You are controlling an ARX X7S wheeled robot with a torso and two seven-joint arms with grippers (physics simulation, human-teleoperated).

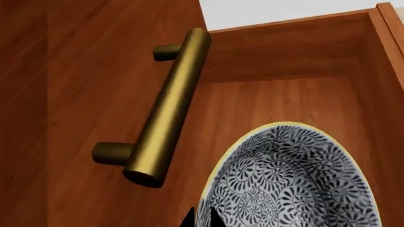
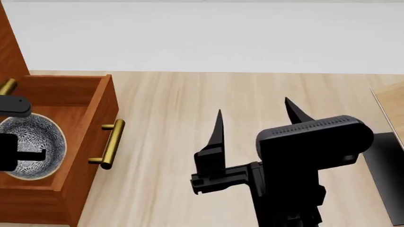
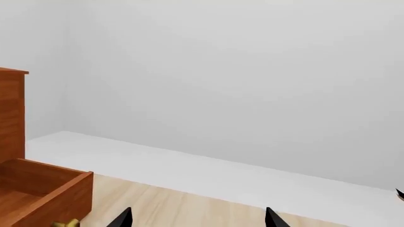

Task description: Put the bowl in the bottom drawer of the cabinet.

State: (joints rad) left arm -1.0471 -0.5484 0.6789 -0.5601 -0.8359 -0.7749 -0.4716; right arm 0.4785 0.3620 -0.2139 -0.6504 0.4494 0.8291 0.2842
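The bowl point(image 1: 296, 179), white with a dense dark floral pattern, hangs inside the open bottom drawer point(image 1: 284, 56). My left gripper point(image 1: 202, 220) is shut on it, its two black tips pinching the rim. In the head view the bowl point(image 2: 38, 142) lies within the reddish-brown bottom drawer point(image 2: 88, 101) at the far left, and the left gripper point(image 2: 35, 153) reaches over it. Whether the bowl touches the drawer floor cannot be told. The cabinet point(image 2: 9, 47) rises behind. My right gripper point(image 2: 252, 106) stands open over the floor, holding nothing; its tips also show in the right wrist view point(image 3: 197, 220).
The drawer's brass bar handle point(image 2: 110, 144) sticks out toward the right arm. Another brass handle point(image 1: 167, 109) sits on the cabinet front just above the bowl. A pale wooden rack edge point(image 2: 391, 101) and black base point(image 2: 385, 165) lie at the right.
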